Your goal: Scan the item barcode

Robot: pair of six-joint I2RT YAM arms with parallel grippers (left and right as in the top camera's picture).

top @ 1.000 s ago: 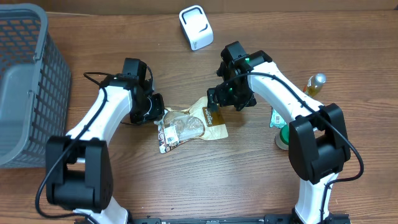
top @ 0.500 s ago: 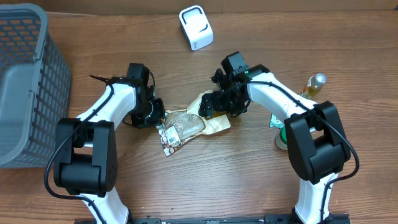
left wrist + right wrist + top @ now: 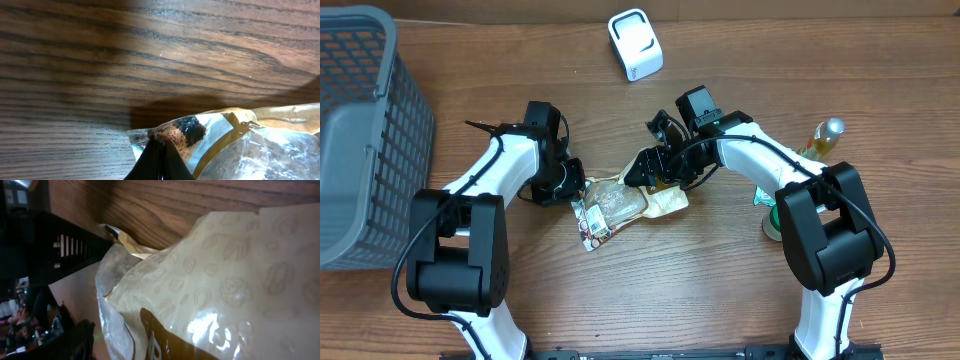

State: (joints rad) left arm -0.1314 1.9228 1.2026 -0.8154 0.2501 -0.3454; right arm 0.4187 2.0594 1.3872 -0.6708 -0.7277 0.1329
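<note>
The crinkly clear-and-tan plastic snack pouch (image 3: pixel 620 203) lies flat on the brown wooden table (image 3: pixel 670 290), between the two arms. The left gripper (image 3: pixel 572 185) is pinched tight on the pouch's left corner, its dark fingertips (image 3: pixel 160 162) meeting on the foil edge. The right gripper (image 3: pixel 650 170) sits over the pouch's other end; whether it has a hold there I cannot tell. The white boxy scanner (image 3: pixel 636 43) stands well apart, near the far edge. To my eye it's early going: the pouch is caught at one corner, but lifting it, turning its label outward and showing it to the scanner are all left to do
</note>
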